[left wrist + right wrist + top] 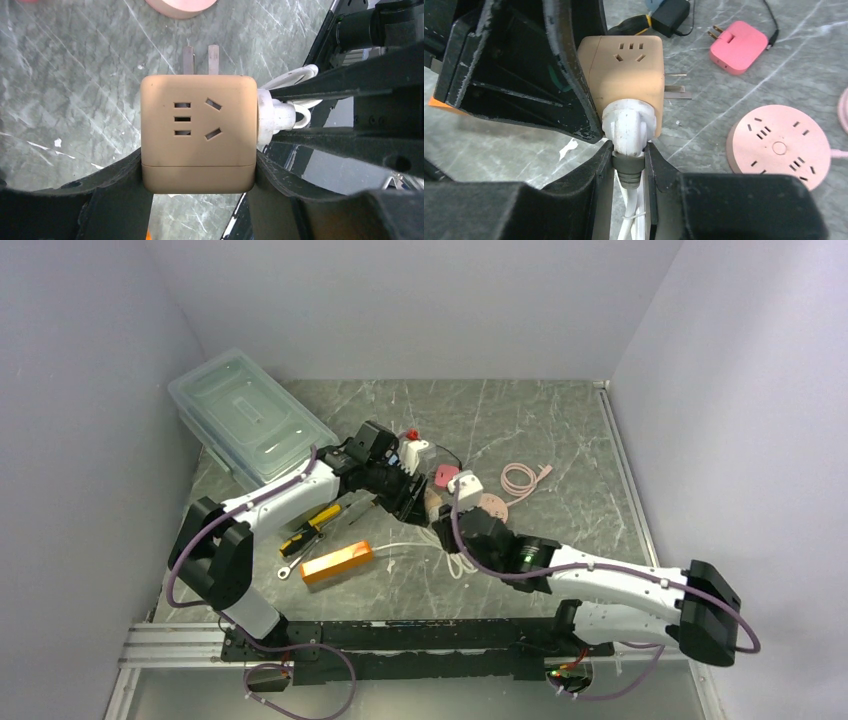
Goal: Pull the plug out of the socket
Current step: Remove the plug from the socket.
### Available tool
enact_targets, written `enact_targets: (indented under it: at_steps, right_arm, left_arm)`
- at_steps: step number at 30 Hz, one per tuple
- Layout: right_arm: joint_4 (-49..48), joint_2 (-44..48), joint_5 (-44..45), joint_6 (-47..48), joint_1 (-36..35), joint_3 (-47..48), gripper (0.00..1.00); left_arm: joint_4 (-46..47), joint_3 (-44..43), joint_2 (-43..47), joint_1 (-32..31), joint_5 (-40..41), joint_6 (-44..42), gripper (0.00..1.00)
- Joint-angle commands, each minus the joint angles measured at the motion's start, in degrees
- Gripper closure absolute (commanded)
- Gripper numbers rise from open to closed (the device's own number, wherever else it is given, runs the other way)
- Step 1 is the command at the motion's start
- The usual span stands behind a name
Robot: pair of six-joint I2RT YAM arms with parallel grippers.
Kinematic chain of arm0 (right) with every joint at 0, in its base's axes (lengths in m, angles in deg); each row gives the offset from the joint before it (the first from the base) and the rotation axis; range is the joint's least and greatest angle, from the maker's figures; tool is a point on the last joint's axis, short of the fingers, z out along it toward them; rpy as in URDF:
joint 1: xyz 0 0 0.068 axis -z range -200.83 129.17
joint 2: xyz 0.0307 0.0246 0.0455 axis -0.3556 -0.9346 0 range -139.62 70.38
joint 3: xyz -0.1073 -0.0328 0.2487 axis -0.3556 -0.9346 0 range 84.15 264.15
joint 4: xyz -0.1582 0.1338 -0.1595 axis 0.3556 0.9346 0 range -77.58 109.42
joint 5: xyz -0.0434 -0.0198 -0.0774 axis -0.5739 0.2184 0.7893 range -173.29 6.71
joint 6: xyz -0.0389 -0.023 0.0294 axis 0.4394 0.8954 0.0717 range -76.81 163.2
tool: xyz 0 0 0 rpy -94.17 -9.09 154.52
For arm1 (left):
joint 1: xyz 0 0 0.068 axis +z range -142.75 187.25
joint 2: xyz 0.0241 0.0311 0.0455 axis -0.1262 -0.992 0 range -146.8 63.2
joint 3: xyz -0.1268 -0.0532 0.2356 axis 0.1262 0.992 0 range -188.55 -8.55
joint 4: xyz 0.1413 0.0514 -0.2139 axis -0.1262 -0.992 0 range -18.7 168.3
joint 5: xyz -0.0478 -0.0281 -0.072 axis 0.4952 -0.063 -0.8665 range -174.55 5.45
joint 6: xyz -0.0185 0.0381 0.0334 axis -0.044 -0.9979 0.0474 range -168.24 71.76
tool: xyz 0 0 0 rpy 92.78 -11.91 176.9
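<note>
Two hands on one job here, over the grey marbled desk [560, 430]. My left hand [197, 175] is partly open and clamped on both sides of the tan cube socket [197, 125], which has bare prongs [200, 59] sticking out the back. The white plug [628, 122] is seated in the cube's side. My right hand [629, 162] is nearly closed, pinching the plug's dark cable collar [626, 172].
</note>
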State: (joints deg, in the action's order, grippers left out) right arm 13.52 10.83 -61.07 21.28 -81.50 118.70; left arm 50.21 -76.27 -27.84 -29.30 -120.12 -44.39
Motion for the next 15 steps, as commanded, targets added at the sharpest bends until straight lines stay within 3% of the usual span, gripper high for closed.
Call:
enact_targets:
  at_steps: [1, 4, 8, 15]
  right_arm:
    - [6.07, -3.81, 18.96, 0.03, -8.55, 6.06, 1.00]
    - [8.29, -6.45, 21.07, -1.63, -9.99, 8.10, 1.00]
    - [5.73, -3.28, 16.29, -1.31, -8.60, 6.73, 1.00]
    - [-0.06, 7.83, -10.54, -3.16, 10.60, -0.54, 1.00]
  left_arm:
    - [-0.14, -0.76, -1.16, 5.02, 9.04, 1.31, 1.00]
    - [0.02, -0.67, -0.82, 5.18, 9.45, 1.14, 1.00]
    - [-0.02, -0.43, -0.49, 5.19, 10.62, 0.27, 1.00]
    - [-2.21, -0.86, 0.06, 3.11, 17.48, -2.39, 1.00]
